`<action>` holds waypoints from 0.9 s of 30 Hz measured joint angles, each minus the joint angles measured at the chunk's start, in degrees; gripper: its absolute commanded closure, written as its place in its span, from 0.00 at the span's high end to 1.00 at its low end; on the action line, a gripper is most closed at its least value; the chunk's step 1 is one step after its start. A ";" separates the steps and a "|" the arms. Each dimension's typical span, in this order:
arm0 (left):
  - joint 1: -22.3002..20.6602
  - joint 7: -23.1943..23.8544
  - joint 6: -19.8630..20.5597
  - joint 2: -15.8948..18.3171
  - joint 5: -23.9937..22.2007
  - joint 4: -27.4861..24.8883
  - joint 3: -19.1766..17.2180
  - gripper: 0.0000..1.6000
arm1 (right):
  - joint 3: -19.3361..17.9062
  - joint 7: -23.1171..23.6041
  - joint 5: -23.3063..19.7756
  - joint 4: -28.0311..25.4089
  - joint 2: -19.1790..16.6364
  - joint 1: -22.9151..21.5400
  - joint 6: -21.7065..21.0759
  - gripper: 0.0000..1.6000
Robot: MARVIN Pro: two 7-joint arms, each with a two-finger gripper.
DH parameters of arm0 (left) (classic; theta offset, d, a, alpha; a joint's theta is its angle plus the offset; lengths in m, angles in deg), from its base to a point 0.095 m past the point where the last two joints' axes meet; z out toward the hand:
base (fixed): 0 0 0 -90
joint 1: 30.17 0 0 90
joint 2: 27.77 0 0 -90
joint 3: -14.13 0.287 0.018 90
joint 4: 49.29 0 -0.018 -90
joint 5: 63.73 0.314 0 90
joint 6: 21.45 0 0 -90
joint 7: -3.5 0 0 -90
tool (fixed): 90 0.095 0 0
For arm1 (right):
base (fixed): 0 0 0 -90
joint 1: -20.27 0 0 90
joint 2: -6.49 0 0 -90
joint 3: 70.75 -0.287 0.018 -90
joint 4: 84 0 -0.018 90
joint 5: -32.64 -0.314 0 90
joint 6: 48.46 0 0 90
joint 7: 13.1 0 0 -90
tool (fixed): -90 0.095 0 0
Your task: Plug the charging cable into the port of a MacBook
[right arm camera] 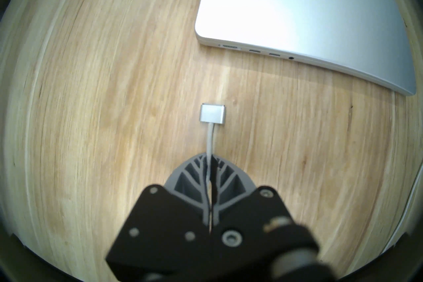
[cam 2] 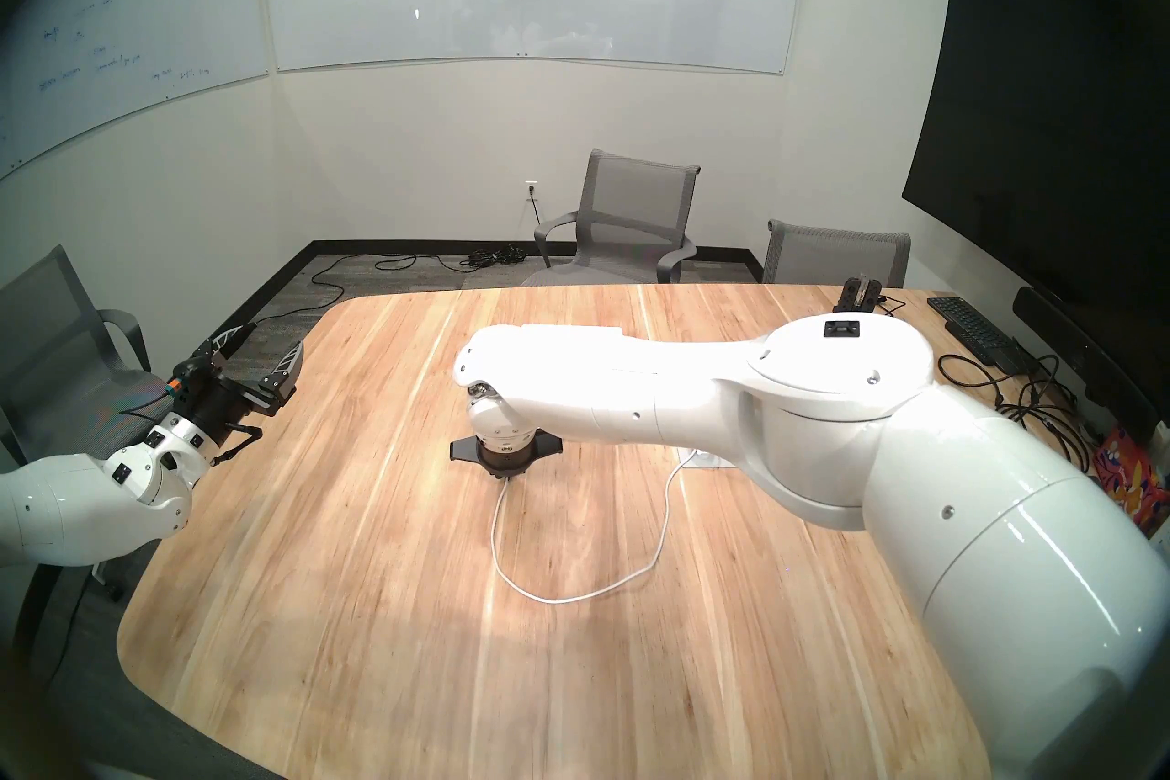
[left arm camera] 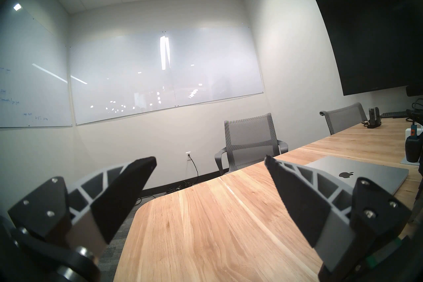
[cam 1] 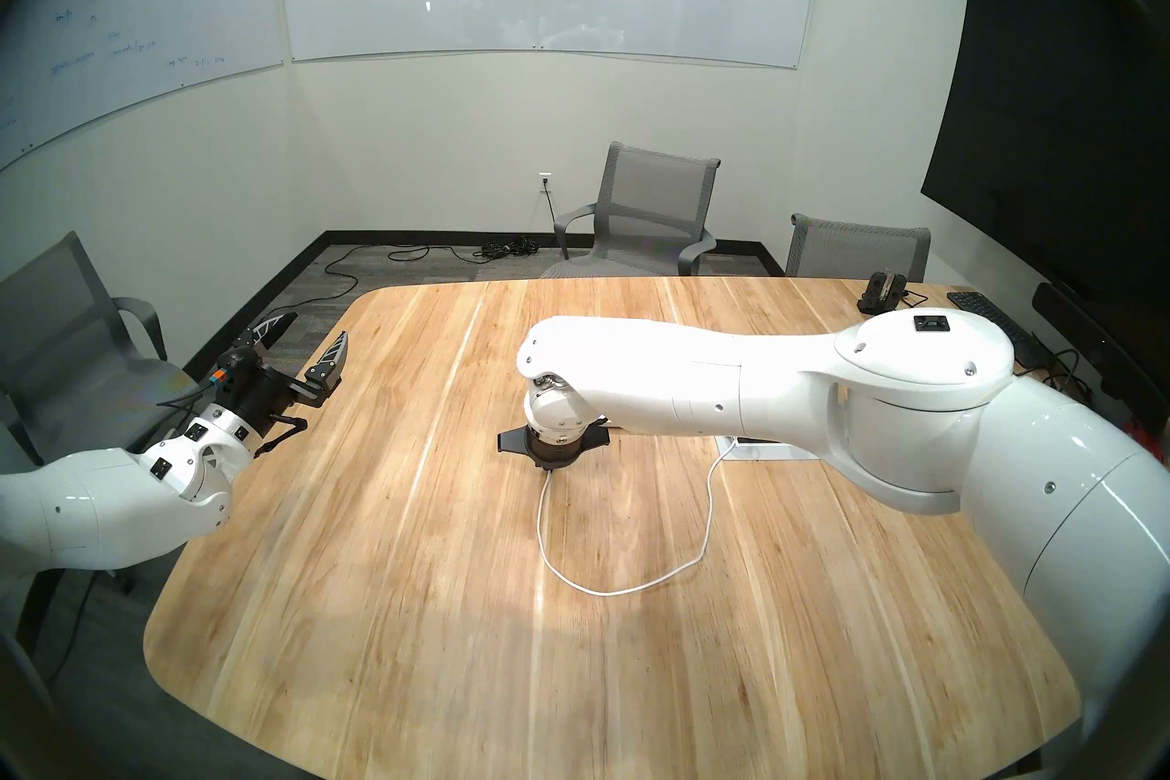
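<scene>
In the right wrist view my right gripper [right arm camera: 209, 158] is shut on the white charging cable [right arm camera: 210, 137], a short way behind its flat silver connector [right arm camera: 212, 113]. The connector points at the side edge of the closed silver MacBook [right arm camera: 309, 11], with a gap of bare wood between them. The port [right arm camera: 229, 46] is the endmost slot near the laptop's corner. From the head, the cable [cam 1: 633, 589] loops over the table to a white power brick [cam 1: 753, 451]. My left gripper [cam 1: 304, 345] hangs open and empty at the table's left edge, far from the MacBook [left arm camera: 357, 176].
Grey chairs [cam 1: 639, 215] stand at the far side and the left [cam 1: 57, 329]. A black keyboard [cam 1: 1000, 323], a small black dock [cam 1: 883, 291] and loose dark wires lie at the far right under a large dark screen [cam 1: 1063, 114]. My right forearm [cam 1: 696, 380] spans the table's middle.
</scene>
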 measured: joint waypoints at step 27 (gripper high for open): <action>0.00 0.00 0.00 0.00 0.00 0.00 0.00 1.00 | -0.28 0.42 -0.69 -1.85 -2.01 -0.16 -0.13 0.00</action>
